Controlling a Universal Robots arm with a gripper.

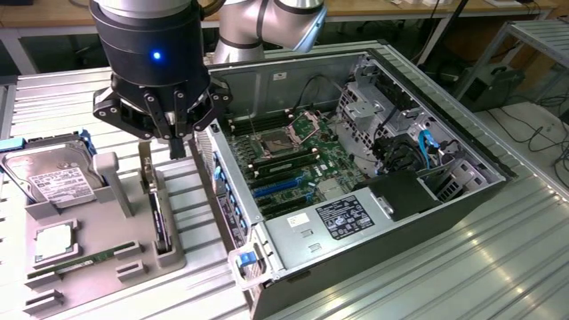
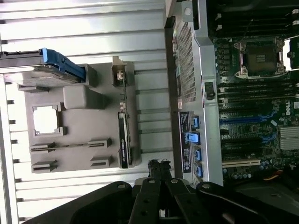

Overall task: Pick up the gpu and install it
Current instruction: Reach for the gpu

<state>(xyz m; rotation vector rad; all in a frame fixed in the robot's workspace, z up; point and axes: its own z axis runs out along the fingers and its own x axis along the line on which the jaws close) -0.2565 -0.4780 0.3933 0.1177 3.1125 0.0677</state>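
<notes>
The gpu (image 1: 161, 217) stands on its edge in a slot of the grey holder tray (image 1: 106, 220), its silver end bracket toward the far end. From the wrist view the gpu (image 2: 124, 142) appears as a thin dark strip. My gripper (image 1: 178, 148) hangs above the bare table beside the tray, between the gpu and the computer case, a little above the card. Its fingers are shut with nothing between them. In the wrist view the gripper (image 2: 159, 166) tips sit over the bare table strip beside the tray.
An open computer case (image 1: 462, 180) lies at the exterior view's right, with its motherboard (image 1: 302, 160) and blue expansion slots (image 1: 280, 188) exposed. The tray also carries a hard drive (image 1: 53, 177), a processor (image 1: 53, 241) and a RAM stick (image 1: 84, 261). Everything rests on a ribbed metal table (image 1: 498, 267).
</notes>
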